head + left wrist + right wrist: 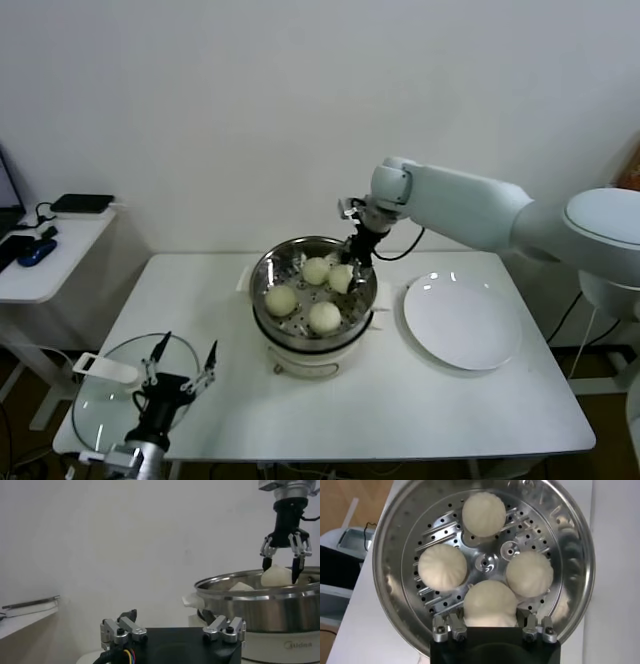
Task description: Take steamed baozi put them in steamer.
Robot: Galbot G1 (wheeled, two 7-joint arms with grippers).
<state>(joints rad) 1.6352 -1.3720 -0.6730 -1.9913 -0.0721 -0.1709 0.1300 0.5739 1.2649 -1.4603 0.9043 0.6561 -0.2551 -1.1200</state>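
Nearest the head camera, at the front left corner of the worktop, the left pincer stands idle with its fingers spread apart and nothing between them. It sits at the rim of a round clear glass lid that lies flat at that corner.

At mid-worktop stands the steamer, a shiny steel basket with a perforated bottom on a cream-white pot base. All four steamed baozi are inside the basket. Three rest on the perforated floor: one at the left, one at the front, one at the rear. The fourth baozi is at the basket's right rear side, between the fingers of the right pincer.

The right arm reaches in from the right side of the scene, above the steamer, with the pincer pointing down into the basket. In the right wrist view the fingers bracket this bun on both sides, clenched against it. The left wrist view shows the same bun showing above the steamer rim with the dark fingertips at either flank. Whether it rests on the basket floor cannot be told.

To the right of the steamer, a flat white plate lies on the worktop. A low side table stands beyond the worktop's left edge, bearing dark items.
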